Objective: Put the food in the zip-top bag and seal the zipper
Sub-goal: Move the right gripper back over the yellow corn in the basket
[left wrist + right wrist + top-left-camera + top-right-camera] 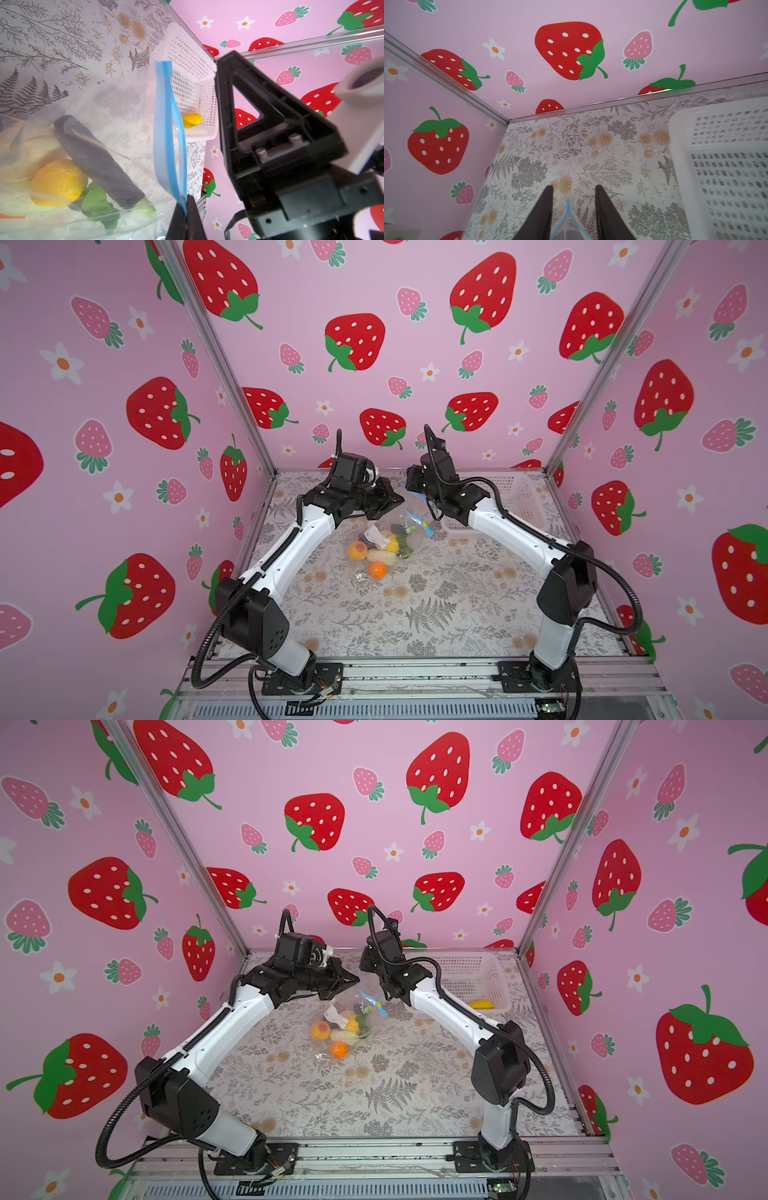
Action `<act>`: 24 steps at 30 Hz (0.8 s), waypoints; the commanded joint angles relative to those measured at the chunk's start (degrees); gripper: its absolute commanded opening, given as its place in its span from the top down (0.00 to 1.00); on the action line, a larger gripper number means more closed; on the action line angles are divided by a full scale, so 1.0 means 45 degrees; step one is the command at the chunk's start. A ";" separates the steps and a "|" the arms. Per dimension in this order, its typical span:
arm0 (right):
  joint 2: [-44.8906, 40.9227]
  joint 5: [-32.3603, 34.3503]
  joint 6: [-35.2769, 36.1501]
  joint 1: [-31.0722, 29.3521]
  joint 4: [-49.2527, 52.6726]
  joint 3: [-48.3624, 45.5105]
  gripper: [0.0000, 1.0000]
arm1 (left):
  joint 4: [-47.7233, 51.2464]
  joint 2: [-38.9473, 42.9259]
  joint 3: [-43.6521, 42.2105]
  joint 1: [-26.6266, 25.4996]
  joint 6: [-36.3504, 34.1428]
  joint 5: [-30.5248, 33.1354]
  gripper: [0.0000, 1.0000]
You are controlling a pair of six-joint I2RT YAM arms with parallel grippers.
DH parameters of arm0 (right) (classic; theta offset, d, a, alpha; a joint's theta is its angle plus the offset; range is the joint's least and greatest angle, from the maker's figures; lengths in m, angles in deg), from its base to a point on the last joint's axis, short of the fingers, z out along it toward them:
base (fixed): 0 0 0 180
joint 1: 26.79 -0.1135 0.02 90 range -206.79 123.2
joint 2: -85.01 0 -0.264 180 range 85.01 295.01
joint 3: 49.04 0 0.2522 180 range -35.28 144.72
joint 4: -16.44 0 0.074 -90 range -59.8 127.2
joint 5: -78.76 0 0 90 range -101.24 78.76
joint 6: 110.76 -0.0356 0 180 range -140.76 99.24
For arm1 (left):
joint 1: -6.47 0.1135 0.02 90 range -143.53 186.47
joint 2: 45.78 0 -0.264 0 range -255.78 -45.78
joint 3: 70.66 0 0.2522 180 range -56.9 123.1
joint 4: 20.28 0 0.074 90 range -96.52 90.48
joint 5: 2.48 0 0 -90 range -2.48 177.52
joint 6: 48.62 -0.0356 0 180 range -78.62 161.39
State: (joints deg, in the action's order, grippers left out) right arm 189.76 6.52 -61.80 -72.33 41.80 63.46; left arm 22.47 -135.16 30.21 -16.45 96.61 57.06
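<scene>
clear bag (384, 545), zipper (166, 133) end raised rearward

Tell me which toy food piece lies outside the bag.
The yellow piece in the white mesh basket, at the back right. Every other piece, such as the orange and the peach, sits inside the clear zip-top bag.

The zip-top bag (124, 124) is thin clear plastic film, crinkled and shiny where the light catches it. Its zipper (164, 128) is smooth blue plastic. Through the film a yellow toy fruit (58, 182) looks matt and wrinkly. The basket (187, 54) is white moulded plastic mesh. The counter (415, 614) wears a matt printed sheet. The left tool (186, 216) is dull black plastic, the arm shells (303, 537) glossy white, the frame posts (218, 356) bare metal.
</scene>
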 commanded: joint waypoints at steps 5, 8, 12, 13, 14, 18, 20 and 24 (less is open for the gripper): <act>-0.1305 0.1444 0.0535 0.1587 0.0168 -0.1120 0.63 | -0.0276 0.0488 -0.0149 0.0093 -0.0184 -0.0260 1.00; -0.1116 0.1742 -0.0030 0.2385 0.1271 -0.0962 0.61 | -0.0316 0.0564 -0.0261 0.0093 -0.0196 -0.0276 1.00; -0.0899 0.1903 -0.0930 0.3343 0.2580 -0.0916 0.56 | -0.0444 0.0675 -0.0477 0.0098 -0.0143 -0.0310 1.00; -0.0855 0.1913 -0.1137 0.3577 0.2817 -0.0961 0.55 | -0.0484 0.0682 -0.0519 0.0093 -0.0121 -0.0321 1.00; -0.0819 0.1900 -0.1264 0.3766 0.2940 -0.1014 0.54 | -0.0496 0.0704 -0.0541 0.0093 -0.0122 -0.0321 1.00; -0.0687 0.1543 -0.1640 0.4697 0.3056 -0.1560 0.53 | -0.0506 0.0742 -0.0574 0.0093 -0.0111 -0.0348 1.00; -0.0631 0.1280 -0.1915 0.5237 0.3133 -0.1873 0.53 | -0.0486 0.0779 -0.0582 0.0098 -0.0123 -0.0360 1.00; -0.0506 0.0814 -0.2394 0.6207 0.3131 -0.2528 0.51 | -0.0437 0.0781 -0.0579 0.0093 -0.0138 -0.0356 1.00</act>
State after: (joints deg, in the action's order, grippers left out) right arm 186.50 11.41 -68.96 -46.87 53.95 53.60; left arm 21.49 -133.22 27.91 -16.23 96.61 56.43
